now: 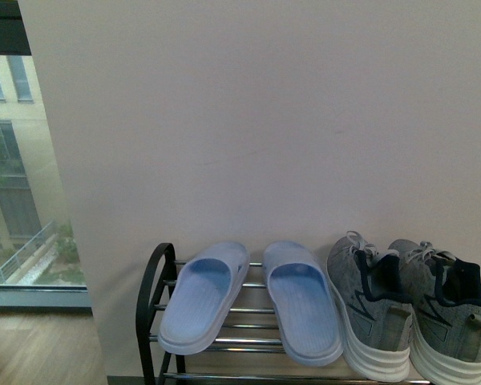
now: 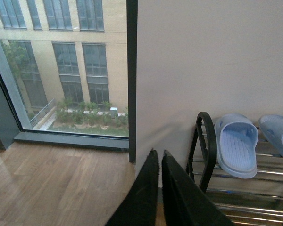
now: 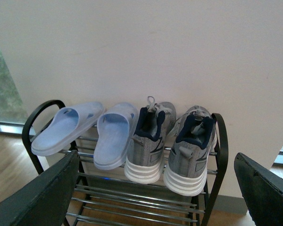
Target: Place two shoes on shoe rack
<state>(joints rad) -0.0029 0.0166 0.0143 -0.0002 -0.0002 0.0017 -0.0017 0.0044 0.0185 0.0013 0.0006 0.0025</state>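
Note:
Two grey knit sneakers with thick white soles stand side by side on the top tier of the shoe rack (image 3: 216, 155), heels toward me: one shoe (image 3: 148, 141) and the other (image 3: 191, 148) to its right. In the front view they are the left shoe (image 1: 369, 313) and right shoe (image 1: 445, 317) on the rack (image 1: 151, 297). My right gripper (image 3: 155, 188) is open, its fingers (image 3: 42, 193) wide apart and back from the rack, holding nothing. My left gripper (image 2: 159, 162) is shut and empty, off the rack's left end (image 2: 205, 146).
A pair of light blue slippers (image 1: 204, 297) (image 1: 305, 309) lies on the same tier, left of the sneakers. A white wall (image 1: 264, 120) stands right behind the rack. A window (image 2: 61, 70) and wooden floor (image 2: 52, 183) are to the left. Lower tiers show bare chrome bars (image 3: 132, 200).

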